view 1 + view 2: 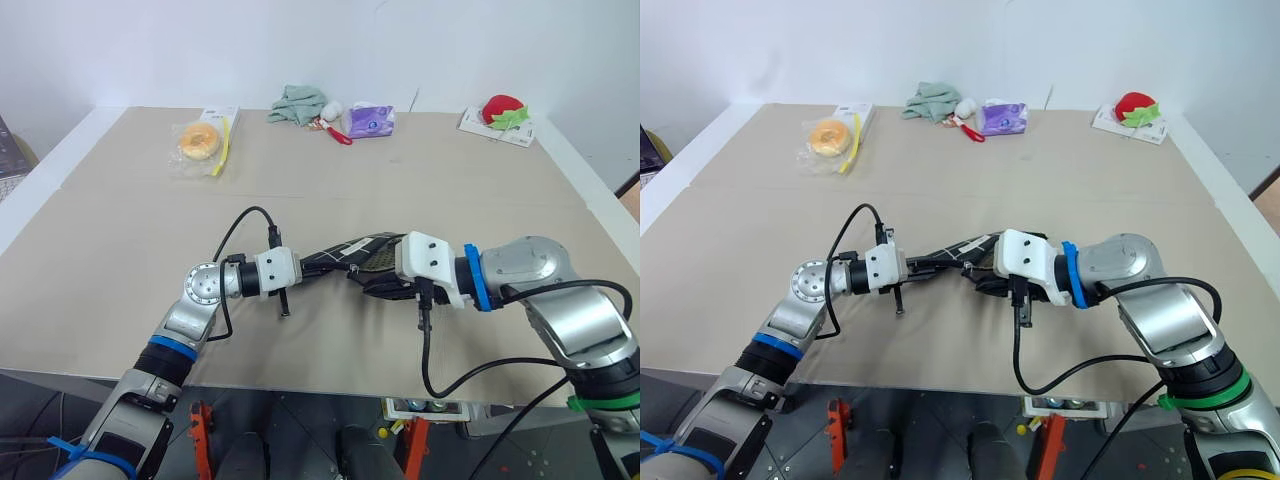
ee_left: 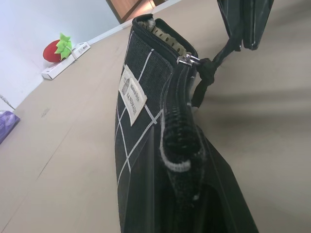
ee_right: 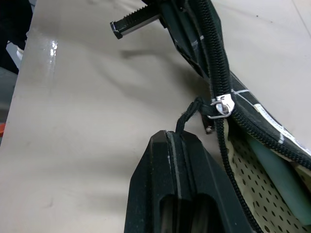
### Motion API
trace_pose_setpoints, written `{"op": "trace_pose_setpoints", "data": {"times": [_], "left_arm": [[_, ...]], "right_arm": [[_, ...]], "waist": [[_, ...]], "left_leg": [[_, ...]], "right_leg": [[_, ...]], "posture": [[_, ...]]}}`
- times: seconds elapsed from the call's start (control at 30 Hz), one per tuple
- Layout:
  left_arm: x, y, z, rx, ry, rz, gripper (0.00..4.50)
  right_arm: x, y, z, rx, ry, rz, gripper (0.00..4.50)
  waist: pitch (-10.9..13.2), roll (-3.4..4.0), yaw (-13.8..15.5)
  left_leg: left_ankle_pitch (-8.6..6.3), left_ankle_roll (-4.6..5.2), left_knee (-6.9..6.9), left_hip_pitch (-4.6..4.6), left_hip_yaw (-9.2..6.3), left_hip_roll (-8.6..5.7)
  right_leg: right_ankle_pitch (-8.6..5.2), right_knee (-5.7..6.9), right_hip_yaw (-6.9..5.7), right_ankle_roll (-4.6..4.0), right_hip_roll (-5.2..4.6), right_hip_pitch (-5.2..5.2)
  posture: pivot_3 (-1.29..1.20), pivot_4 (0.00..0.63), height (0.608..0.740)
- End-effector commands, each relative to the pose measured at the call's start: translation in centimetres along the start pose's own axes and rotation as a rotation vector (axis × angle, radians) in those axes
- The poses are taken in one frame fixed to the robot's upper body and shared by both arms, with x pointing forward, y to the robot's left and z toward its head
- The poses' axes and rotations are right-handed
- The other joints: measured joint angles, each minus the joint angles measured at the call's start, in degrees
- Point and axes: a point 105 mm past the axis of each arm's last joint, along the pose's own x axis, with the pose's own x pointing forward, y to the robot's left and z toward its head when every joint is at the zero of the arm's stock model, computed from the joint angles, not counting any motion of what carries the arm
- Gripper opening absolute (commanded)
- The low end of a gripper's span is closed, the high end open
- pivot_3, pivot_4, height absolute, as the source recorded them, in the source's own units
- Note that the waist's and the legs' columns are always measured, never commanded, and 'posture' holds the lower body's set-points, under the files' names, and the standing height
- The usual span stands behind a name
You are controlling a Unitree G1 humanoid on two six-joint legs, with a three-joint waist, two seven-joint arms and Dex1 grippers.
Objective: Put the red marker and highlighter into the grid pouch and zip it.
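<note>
mid-table, left pincer (image 1: 296,272) pinching grid pouch (image 1: 350,254) end, right pincer (image 3: 181,141) on its pull cord (image 3: 190,114)

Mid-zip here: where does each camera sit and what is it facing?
Head eyes: look down over the beige table; both arms holding the black grid-lined fabric pouch.
Left wrist: along the left gripper, up the pouch's zipper.
Right wrist: along the right gripper, shut on the black cord zipper pull.
Both wrist views share that pull.

Both grippers hold the grid pouch (image 1: 958,250) above the table (image 1: 1060,180).
</note>
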Motion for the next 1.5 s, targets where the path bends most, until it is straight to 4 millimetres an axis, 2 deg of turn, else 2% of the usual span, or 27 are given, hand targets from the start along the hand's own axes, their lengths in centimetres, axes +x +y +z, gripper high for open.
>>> {"op": "trace_pose_setpoints", "data": {"times": [0.03, 0.23, 0.5, 0.7, 0.87, 0.97, 1.03, 1.07, 1.13, 1.17, 1.2, 1.23, 1.3, 1.37, 1.43, 1.5], "left_arm": [[0.0, 1.0, 1.2, 0.037, -0.034, 0.026, 0.0], [0.0, 0.9, 1.2, 0.036, -0.035, 0.023, 0.0], [0.0, 0.8, 1.1, 0.038, -0.037, 0.014, 0.0], [0.0, 0.9, 1.2, 0.041, -0.037, 0.013, 0.0], [0.0, 0.8, 1.2, 0.039, -0.035, 0.004, 0.0], [-0.1, 0.8, 1.2, 0.028, -0.036, -0.001, 0.0], [-0.3, 0.7, 1.3, -0.002, -0.039, -0.02, 0.0], [-0.4, 0.6, 1.5, -0.022, -0.043, -0.034, 0.52], [-0.6, 0.3, 1.8, -0.073, -0.055, -0.061, 1.15], [-0.7, -0.1, 1.8, -0.112, -0.049, -0.099, 1.43], [-0.9, -0.5, 1.9, -0.138, -0.043, -0.126, 1.91], [-1.0, -0.8, 1.9, -0.162, -0.033, -0.149, 2.43], [-1.3, -1.2, 2.1, -0.205, -0.025, -0.178, 3.24], [-1.9, -1.7, 2.7, -0.332, -0.029, -0.208, 4.16], [-2.3, -1.6, 3.4, -0.418, -0.048, -0.204, 4.34], [-2.9, -0.3, 3.7, -0.469, -0.06, -0.125, 4.34]], "right_arm": [[-2.6, -2.2, 0.0, -0.01, 0.006, -0.116, 0.04], [-7.0, -5.5, -3.1, 0.043, 0.116, -0.309, 0.04], [-10.9, -7.1, -6.3, 0.109, 0.201, -0.42, 0.04], [-11.6, -7.4, -6.4, 0.121, 0.199, -0.445, 0.04], [-10.9, -7.5, -4.4, 0.154, 0.056, -0.439, 0.04], [-11.7, -8.2, -3.7, 0.199, -0.025, -0.492, 0.99], [-12.5, -8.6, -3.4, 0.248, -0.087, -0.52, 1.87], [-12.7, -8.6, -3.3, 0.274, -0.122, -0.524, 2.51], [-12.8, -8.4, -3.2, 0.309, -0.163, -0.524, 3.54], [-12.7, -8.3, -3.6, 0.321, -0.156, -0.531, 3.87], [-12.7, -8.3, -3.9, 0.328, -0.148, -0.537, 4.34], [-12.6, -8.2, -4.2, 0.338, -0.14, -0.543, 4.5], [-12.4, -8.1, -4.8, 0.359, -0.131, -0.549, 4.5], [-11.7, -8.1, -6.1, 0.401, -0.109, -0.574, 4.5], [-11.4, -8.1, -6.9, 0.421, -0.087, -0.595, 4.5], [-11.3, -8.1, -7.6, 0.439, -0.062, -0.613, 4.5]], "waist": [[0.0, 0.0, 0.01], [0.0, 0.0, 0.02], [0.0, 0.0, 0.01], [0.0, 0.01, -0.04], [0.0, 0.01, -0.03], [0.0, 0.01, -0.02], [0.0, 0.01, 0.0], [0.0, 0.01, 0.0], [0.0, 0.01, -0.01], [0.0, 0.01, -0.02], [0.0, 0.01, -0.09], [-0.01, 0.02, -0.08], [-0.01, 0.02, -0.07], [-0.01, 0.03, -0.11], [-0.01, 0.03, -0.1], [-0.01, 0.03, -0.09]], "left_leg": [[0.0, 0.0, 0.0, 0.0, 0.0, 0.0], [0.0, 0.0, 0.0, 0.0, 0.0, -0.01], [0.0, 0.0, -0.01, 0.0, 0.01, -0.01], [0.0, 0.0, -0.01, 0.02, 0.01, 0.0], [0.0, 0.0, 0.0, 0.01, 0.02, -0.01], [0.0, 0.0, 0.0, 0.01, 0.01, -0.01], [0.0, 0.0, 0.0, 0.01, 0.01, -0.01], [0.0, 0.0, 0.0, 0.01, 0.01, -0.01], [0.0, 0.01, 0.0, 0.01, 0.01, -0.01], [0.0, 0.01, 0.0, 0.01, 0.01, -0.01], [0.0, 0.01, -0.01, 0.01, 0.01, -0.01], [-0.01, 0.01, -0.01, 0.0, 0.01, 0.0], [-0.01, 0.02, -0.02, 0.01, 0.01, 0.01], [-0.01, 0.02, -0.02, 0.01, 0.02, 0.01], [-0.01, 0.02, 0.01, 0.02, 0.01, 0.02], [0.0, 0.02, 0.03, 0.02, 0.01, 0.02]], "right_leg": [[0.0, 0.0, 0.0, -0.01, 0.0, 0.01], [0.02, 0.0, 0.0, -0.03, -0.01, 0.0], [0.02, 0.0, 0.02, -0.03, -0.01, 0.0], [0.03, 0.01, 0.02, -0.05, 0.01, 0.0], [0.03, 0.01, 0.03, -0.05, -0.01, 0.01], [0.05, 0.01, 0.03, -0.08, 0.0, 0.01], [0.05, 0.02, 0.03, -0.07, 0.0, 0.02], [0.05, 0.02, 0.03, -0.07, 0.0, 0.02], [0.05, 0.02, 0.03, -0.09, 0.0, 0.02], [0.05, 0.02, 0.03, -0.09, 0.0, 0.02], [0.05, 0.02, 0.03, -0.09, 0.0, 0.02], [0.05, 0.02, 0.03, -0.09, 0.0, 0.02], [0.04, 0.02, 0.03, -0.07, 0.02, 0.01], [0.03, 0.04, 0.04, -0.06, 0.02, 0.01], [0.01, 0.05, 0.04, -0.02, 0.03, 0.01], [-0.03, 0.08, 0.04, 0.04, 0.03, 0.01]], "posture": [[0.0, 0.15, 0.734], [0.0, 0.15, 0.734], [0.0, 0.15, 0.734], [0.0, 0.15, 0.734], [0.0, 0.15, 0.734], [0.0, 0.15, 0.734], [0.0, 0.15, 0.734], [0.0, 0.15, 0.734], [0.0, 0.15, 0.734], [0.0, 0.15, 0.734], [0.0, 0.15, 0.734], [0.0, 0.15, 0.734], [0.0, 0.15, 0.734], [0.0, 0.15, 0.734], [0.0, 0.15, 0.734], [0.0, 0.15, 0.734]]}}
